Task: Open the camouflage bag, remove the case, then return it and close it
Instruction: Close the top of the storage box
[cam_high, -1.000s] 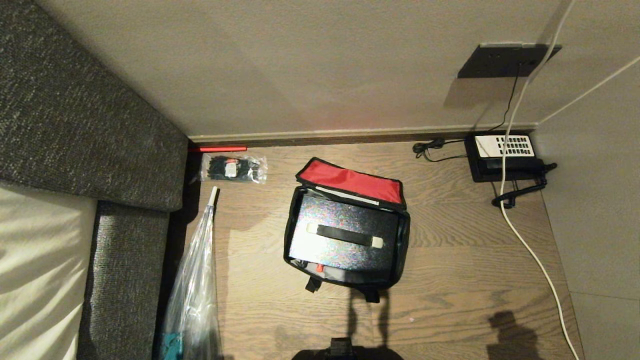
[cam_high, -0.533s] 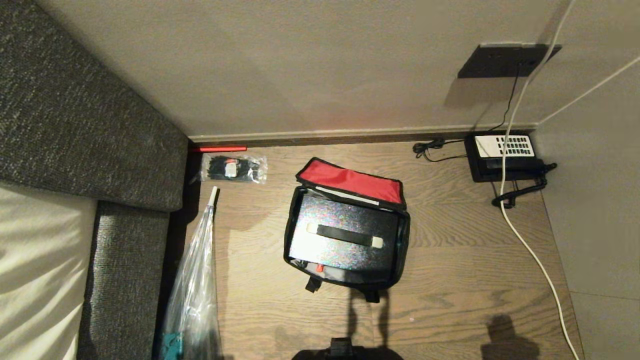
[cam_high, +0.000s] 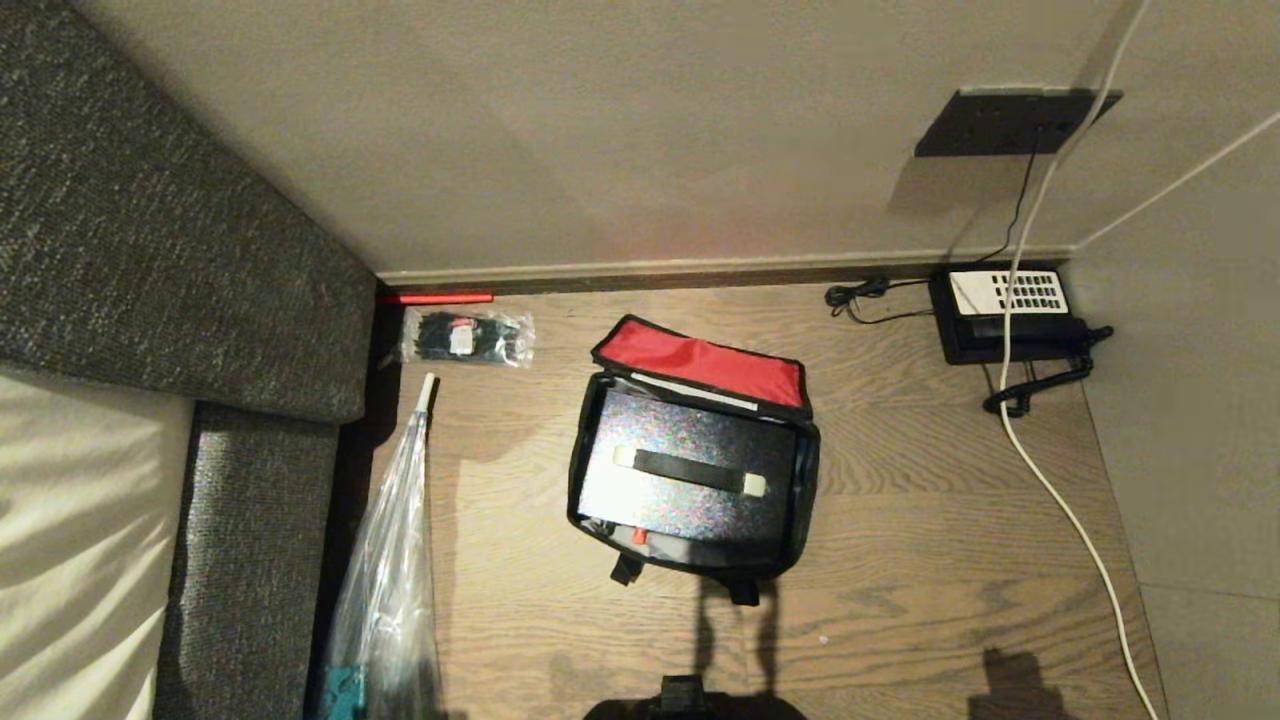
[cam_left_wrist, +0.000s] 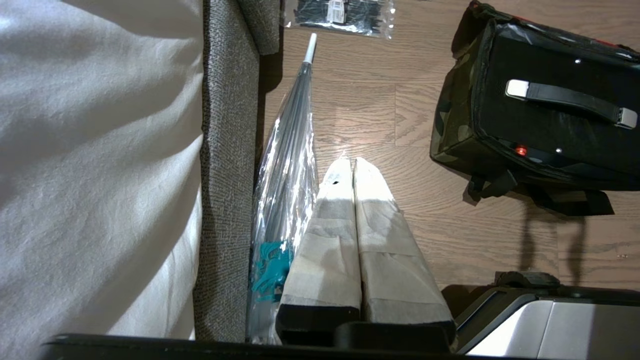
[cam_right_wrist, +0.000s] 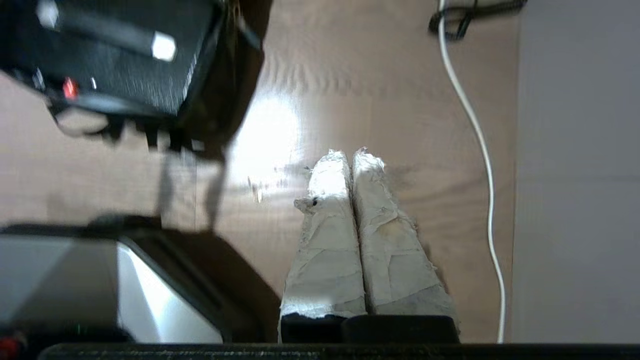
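The camouflage bag (cam_high: 805, 480) stands open on the wooden floor, its red-lined lid (cam_high: 705, 365) flipped back toward the wall. The black case (cam_high: 690, 512) lies inside it, a black strap handle across its top. Neither gripper appears in the head view. In the left wrist view my left gripper (cam_left_wrist: 352, 161) is shut and empty above the floor, with the bag's camouflage side (cam_left_wrist: 450, 125) and the case (cam_left_wrist: 550, 125) off to one side. My right gripper (cam_right_wrist: 348, 154) is shut and empty over bare floor, clear of the bag (cam_right_wrist: 225, 100).
A grey sofa (cam_high: 150, 250) fills the left. A clear packet of black ties (cam_high: 466, 337) and a clear-wrapped umbrella (cam_high: 390, 580) lie beside it. A black telephone (cam_high: 1010, 310) sits in the far right corner, and a white cable (cam_high: 1050, 480) trails over the floor.
The arm's shadow at the lower right of the head view has slid down toward the bottom edge. The bag and the case have not moved.
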